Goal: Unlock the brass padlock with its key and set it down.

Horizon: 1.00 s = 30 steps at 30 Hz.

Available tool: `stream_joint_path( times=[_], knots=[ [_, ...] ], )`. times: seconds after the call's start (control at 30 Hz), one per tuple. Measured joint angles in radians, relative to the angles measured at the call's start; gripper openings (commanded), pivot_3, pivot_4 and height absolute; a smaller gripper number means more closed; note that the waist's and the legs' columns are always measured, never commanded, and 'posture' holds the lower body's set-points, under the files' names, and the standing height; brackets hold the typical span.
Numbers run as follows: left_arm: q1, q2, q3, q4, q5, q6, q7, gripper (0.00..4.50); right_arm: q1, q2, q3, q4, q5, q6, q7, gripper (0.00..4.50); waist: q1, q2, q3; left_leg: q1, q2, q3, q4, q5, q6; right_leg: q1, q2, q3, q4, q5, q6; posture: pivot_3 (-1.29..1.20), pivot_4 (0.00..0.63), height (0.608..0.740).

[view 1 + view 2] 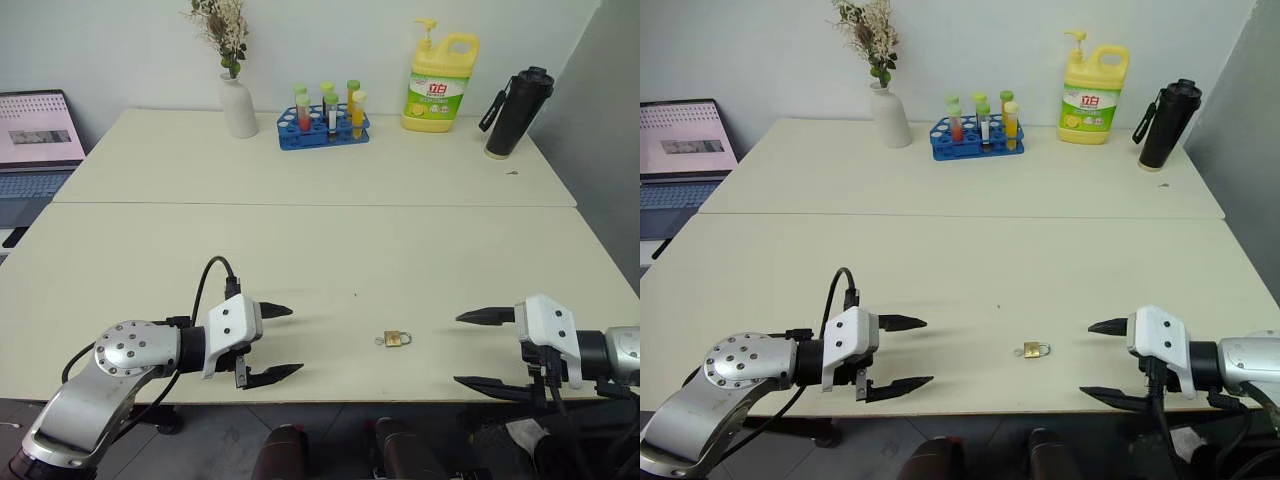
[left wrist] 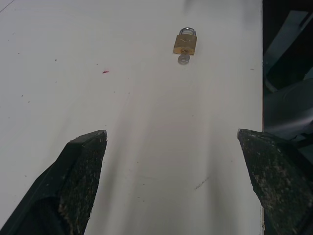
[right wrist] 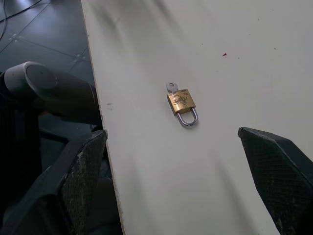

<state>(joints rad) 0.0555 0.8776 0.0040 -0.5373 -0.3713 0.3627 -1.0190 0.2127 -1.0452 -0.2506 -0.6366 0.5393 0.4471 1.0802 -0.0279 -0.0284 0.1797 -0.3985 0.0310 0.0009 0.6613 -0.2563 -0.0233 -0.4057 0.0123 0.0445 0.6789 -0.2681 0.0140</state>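
Your left hand (image 1: 272, 343) is hovering low over the near edge of the surface (image 1: 320, 250) with its two black, pointed fingers spread wide and nothing between them. Your right hand (image 1: 483, 348) is mirroring it at the opposite side, fingers just as wide apart and gripping nothing; their inner pads (image 3: 85, 171) are showing a rough, speckled texture.

Between the two hands, the brass padlock (image 1: 396, 339) is lying flat on the smooth, matte cream surface, near the front edge and apart from both hands. Its squarish yellow body is carrying a thin, curved silver shackle, and the key (image 3: 171, 87), small and silvery with a rounded head, is sticking out of the end opposite the shackle.

Farther back, a blue test-tube rack (image 1: 322, 125), a white vase (image 1: 238, 105), a yellow detergent jug (image 1: 440, 82) and a black bottle (image 1: 518, 112) are standing along the wall.
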Motion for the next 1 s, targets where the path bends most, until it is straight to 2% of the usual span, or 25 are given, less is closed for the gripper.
stream_joint_path(
  times=[0.33,0.5,0.73,1.0],
  knots=[
    [0.002,0.0,-0.002,-0.008,0.027,-0.021,-0.013,4.48,-0.031,0.025,0.05,0.002,-0.03,-0.003,-0.017,4.5,0.0,0.0,0.0,0.0,0.0,0.0,0.0,0.0,0.0,0.0,0.0,0.0,0.0,0.0,0.0,0.0,0.15,0.74],
    [0.026,0.002,-0.041,-0.018,0.071,-0.043,-0.01,4.48,-0.092,0.066,0.121,0.017,-0.068,-0.025,-0.037,4.5,-0.002,0.0,0.0,0.0,0.0,0.0,0.0,0.0,0.0,0.0,0.0,0.0,0.0,0.0,0.0,0.0,0.15,0.74],
    [-0.009,-0.006,-0.061,-0.028,0.066,-0.062,-0.02,4.48,-0.28,0.16,0.397,0.106,-0.212,-0.015,-0.065,4.5,-0.001,0.0,0.0,0.0,0.0,0.0,0.0,0.0,0.0,0.0,0.0,0.0,0.0,0.0,0.0,0.0,0.15,0.74],
    [0.042,-0.003,-0.059,-0.076,0.046,-0.069,-0.023,4.48,-0.435,0.278,0.556,0.319,-0.323,-0.025,-0.076,4.5,-0.003,0.0,0.0,0.0,0.0,0.0,0.0,0.0,0.0,-0.001,0.0,0.0,0.001,0.0,0.0,0.0,0.15,0.74]
  ],
)
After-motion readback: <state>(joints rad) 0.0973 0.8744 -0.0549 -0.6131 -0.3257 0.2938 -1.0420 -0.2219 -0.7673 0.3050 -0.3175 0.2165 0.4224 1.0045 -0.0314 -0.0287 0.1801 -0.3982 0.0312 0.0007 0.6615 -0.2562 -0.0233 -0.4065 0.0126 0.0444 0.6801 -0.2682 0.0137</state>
